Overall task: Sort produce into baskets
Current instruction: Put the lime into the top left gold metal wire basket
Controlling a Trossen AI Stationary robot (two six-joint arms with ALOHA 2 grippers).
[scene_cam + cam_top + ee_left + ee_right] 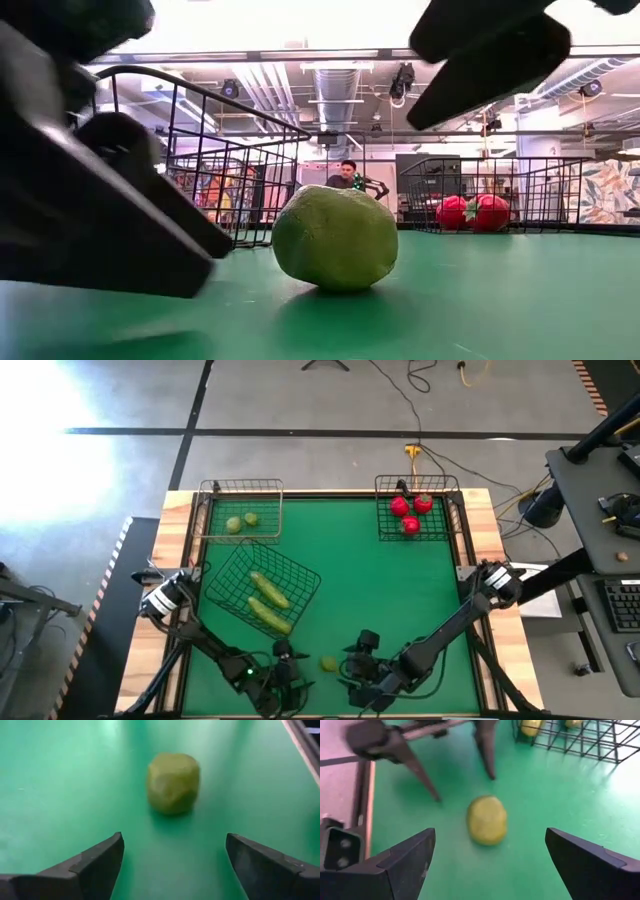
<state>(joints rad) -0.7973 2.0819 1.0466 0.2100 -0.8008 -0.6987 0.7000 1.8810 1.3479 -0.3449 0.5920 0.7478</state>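
One yellow-green lime (328, 663) lies loose on the green table near its front edge, between my two grippers; it also shows in the low view (335, 238). My left gripper (290, 665) is open and low on the lime's left, with the lime (173, 782) a little ahead of its fingers (100, 857). My right gripper (358, 658) is open on the lime's right, with the lime (487, 819) ahead of it. Neither touches it. Two limes (241, 520) lie in the tan basket (240, 488), two cucumbers (268, 600) in the skewed black basket (300, 575), and three tomatoes (410, 512) in the far right black basket (445, 510).
The black basket with the cucumbers stands askew just behind my left arm. The table's wooden front edge is close in front of both grippers. Bare green mat (380, 590) lies between the baskets in the middle. A person shows far off in the room (347, 172).
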